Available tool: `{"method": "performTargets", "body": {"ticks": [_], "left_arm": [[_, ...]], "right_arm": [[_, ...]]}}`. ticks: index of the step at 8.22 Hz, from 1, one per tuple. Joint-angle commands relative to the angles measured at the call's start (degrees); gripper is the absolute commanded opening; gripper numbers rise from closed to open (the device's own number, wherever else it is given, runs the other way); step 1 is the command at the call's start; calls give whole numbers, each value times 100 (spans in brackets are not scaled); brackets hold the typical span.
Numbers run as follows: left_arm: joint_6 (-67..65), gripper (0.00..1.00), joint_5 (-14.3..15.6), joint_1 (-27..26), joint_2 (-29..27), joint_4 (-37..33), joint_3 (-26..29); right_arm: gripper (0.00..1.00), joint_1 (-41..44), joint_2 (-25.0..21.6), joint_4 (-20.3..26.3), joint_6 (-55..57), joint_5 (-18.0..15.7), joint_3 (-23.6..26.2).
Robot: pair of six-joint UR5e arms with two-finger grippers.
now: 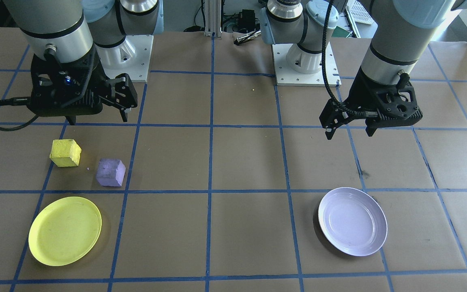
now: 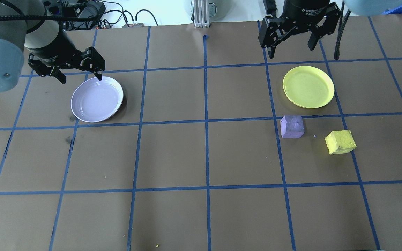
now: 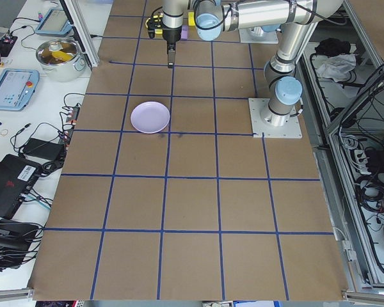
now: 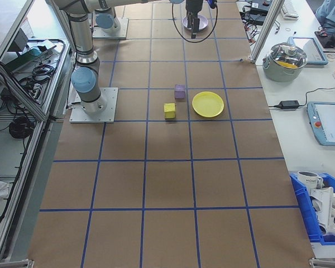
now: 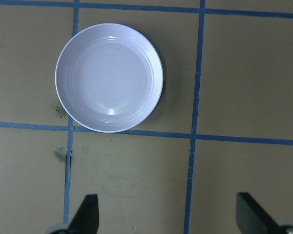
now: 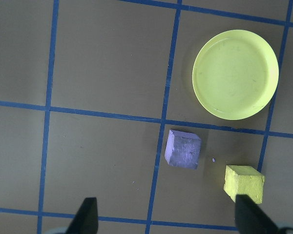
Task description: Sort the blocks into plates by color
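The yellow block and the purple block lie side by side on the brown table, close to the yellow plate, which has nothing on it. My right gripper hangs open above and behind the two blocks, holding nothing. In its wrist view the purple block, yellow block and yellow plate all show below the spread fingers. The lavender plate sits bare on the other side. My left gripper hovers open near it, with the lavender plate in its wrist view.
The arms' mounting bases stand along the robot's edge of the table. Side benches beyond the table hold a metal pot, tablets, cables and a blue bin. Blue tape lines grid the brown table cover.
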Motion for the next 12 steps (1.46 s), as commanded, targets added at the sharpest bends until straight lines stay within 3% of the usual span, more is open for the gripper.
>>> {"method": "performTargets", "body": {"ticks": [1,3,4,5,8,10,12], "left_arm": [[0,100,13,7,46,-58,-104],[9,100,22,-1,72,-32,-262],[0,100,22,7,90,-32,-306],[0,100,22,7,47,-32,-307],[-9,100,4,-1,82,4,-307],[-9,100,39,-10,-15,4,-298],[-9,100,39,-10,-67,-14,-307]], "right_arm": [[100,0,0,63,-35,-9,0],[100,-52,9,55,-62,-27,0],[100,-166,18,63,-184,-357,9],[100,-384,18,98,-385,-413,35],[100,-615,-61,151,-457,-282,149],[100,-667,-308,485,-466,-587,158],[100,-808,-299,416,-475,-529,167]]}}
